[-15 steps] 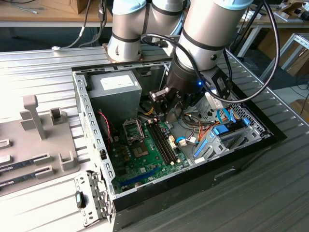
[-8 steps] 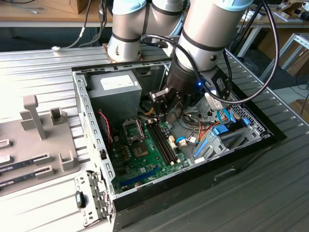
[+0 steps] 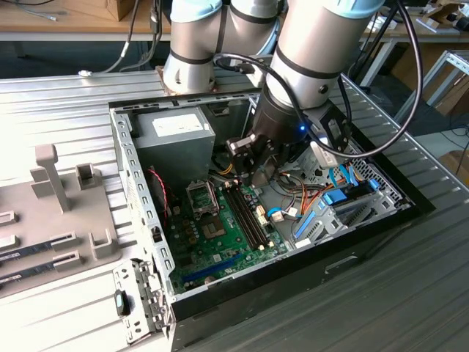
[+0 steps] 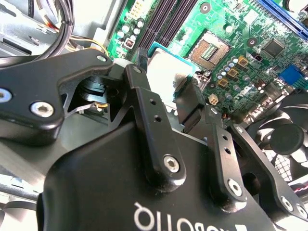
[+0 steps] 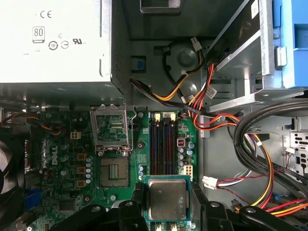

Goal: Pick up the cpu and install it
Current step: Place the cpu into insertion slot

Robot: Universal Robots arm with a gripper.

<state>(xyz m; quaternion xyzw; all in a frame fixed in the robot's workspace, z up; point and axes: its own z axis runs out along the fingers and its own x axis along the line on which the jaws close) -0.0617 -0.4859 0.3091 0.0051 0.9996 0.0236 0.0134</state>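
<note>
**Cpu gripped, hanging over the board beside the open socket**

The pincer is clamped on the cpu by two opposite edges. It holds the chip flat above the memory slots, just to the exterior view's right of the open socket, whose frame is flipped back. To do this well, I judge the chip should be kept level and square to the socket, and never dragged across its contacts.

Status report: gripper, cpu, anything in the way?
Gripper shut on cpu. Cpu held above the board, by the memory slots, not in socket. Socket frame open; no obstruction seen.
</note>
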